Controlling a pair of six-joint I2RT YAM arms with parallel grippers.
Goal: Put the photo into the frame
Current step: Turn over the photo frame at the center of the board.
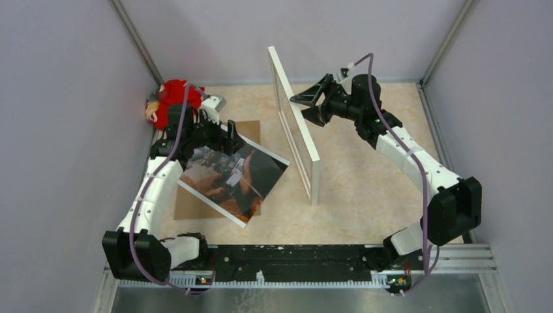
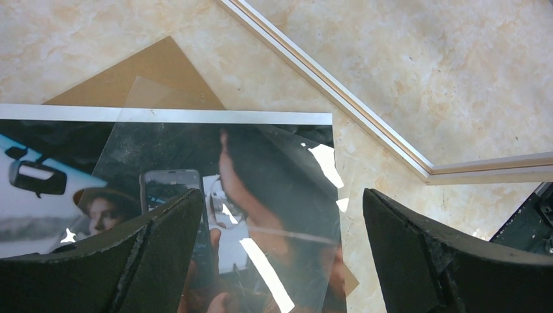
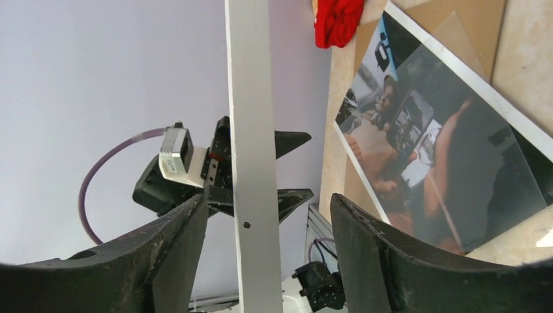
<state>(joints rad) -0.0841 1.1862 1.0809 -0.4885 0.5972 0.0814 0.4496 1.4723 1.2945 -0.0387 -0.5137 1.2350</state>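
Right hand (image 3: pixel 269 199) spread astride thin white upright frame (image 3: pixel 251 98), glossy dark rectangular photo (image 1: pixel 228 176)

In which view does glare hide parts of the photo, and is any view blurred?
Left wrist view: white glare patches lie on the photo, hiding small parts of it. Right wrist view: only a faint grey sheen on it; the frame looks sharp. Top view: even light, soft shadows, nothing blurred.
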